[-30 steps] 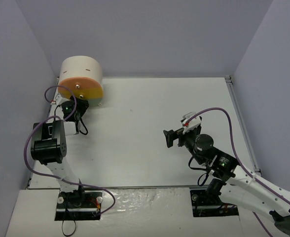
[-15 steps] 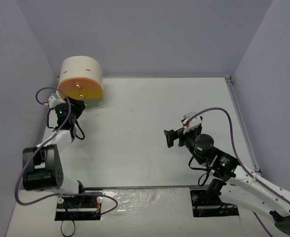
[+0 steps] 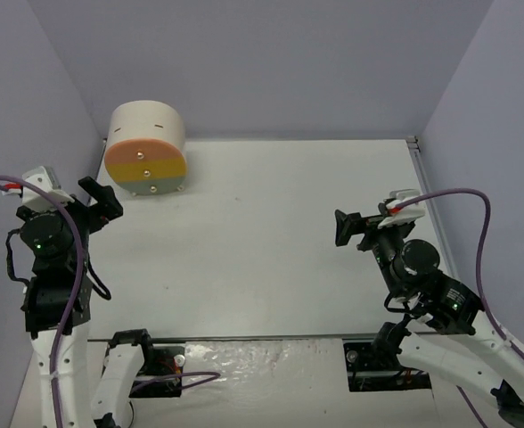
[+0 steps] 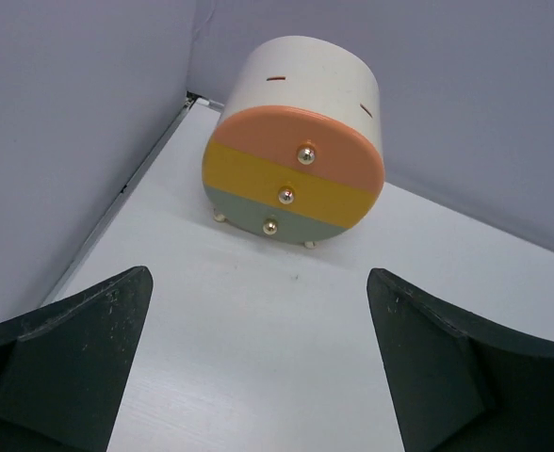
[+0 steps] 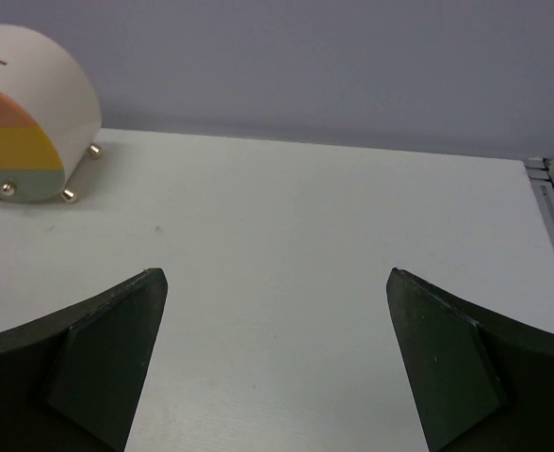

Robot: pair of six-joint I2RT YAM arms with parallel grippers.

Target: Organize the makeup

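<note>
Cream-walled, the drum-shaped drawer box (image 3: 146, 147) sits at the upper left, its three drawers (image 4: 291, 193) shut. The left pincer (image 3: 100, 198) has drawn back from it to the left edge and opened wide, empty. The right pincer (image 3: 351, 227) stays wide, empty. No makeup shows on the surface (image 3: 262, 250), so the organizing looks finished.

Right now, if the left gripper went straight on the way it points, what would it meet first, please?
Most likely the back wall: the open left gripper points almost level and would pass over the cream drawer box. The depth is hard to judge.
</note>
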